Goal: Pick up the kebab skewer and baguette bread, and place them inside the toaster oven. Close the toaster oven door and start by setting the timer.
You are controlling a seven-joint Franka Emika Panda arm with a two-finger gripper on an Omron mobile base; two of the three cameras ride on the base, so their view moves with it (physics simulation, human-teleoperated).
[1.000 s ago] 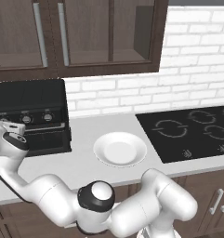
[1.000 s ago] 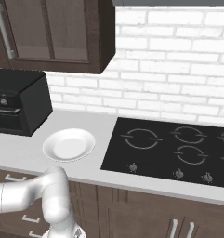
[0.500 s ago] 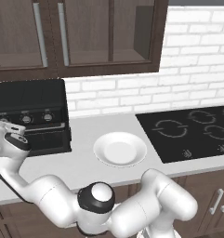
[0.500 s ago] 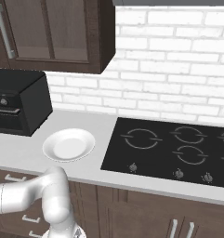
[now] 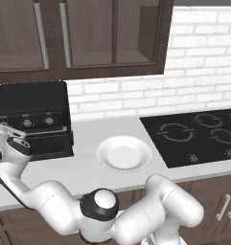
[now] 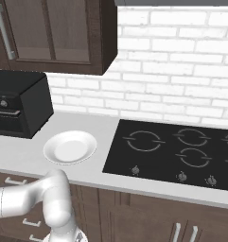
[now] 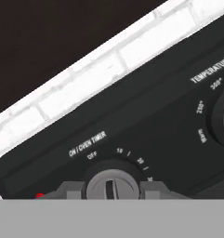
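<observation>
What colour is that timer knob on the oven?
Silver-grey timer knob, clearest in the hand view.

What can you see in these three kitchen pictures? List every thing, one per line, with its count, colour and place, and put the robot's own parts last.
toaster oven: one, black, left end of the counter, door shut.
knobs: silver-grey, on the oven's front panel; three show in the left base view.
timer knob: one, grey, under the "ON / OVEN TIMER" label, between the fingertips.
plate: one, white, on the counter between oven and cooktop.
cooktop: one, black, set in the counter to the right.
counter: one, light grey.
wall: white brick, behind the counter.
cabinets: dark brown, above the counter.
arm: one, white with dark joints, reaching left to the oven.
gripper: one, dark fingertips either side of the timer knob.
</observation>
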